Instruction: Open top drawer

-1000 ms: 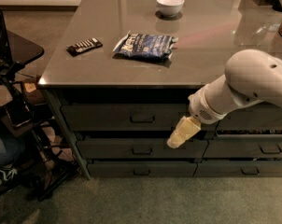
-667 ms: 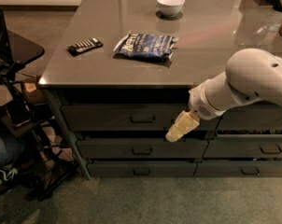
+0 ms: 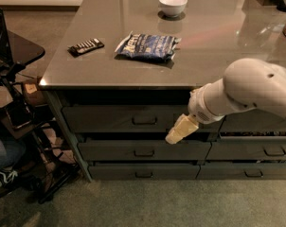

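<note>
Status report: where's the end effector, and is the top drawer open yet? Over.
End effector low right of the handle, not touching it. Top drawer shut. Nothing between end effector and handle.

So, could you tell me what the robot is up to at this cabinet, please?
The robot's white arm reaches in from the right, with its cream hand in front of the wide dark grey top drawer front. The hand is just right of the drawer's small rectangular loop handle, not on it. The drawer looks shut. A blue snack bag and a white bowl sit on the grey countertop.
</note>
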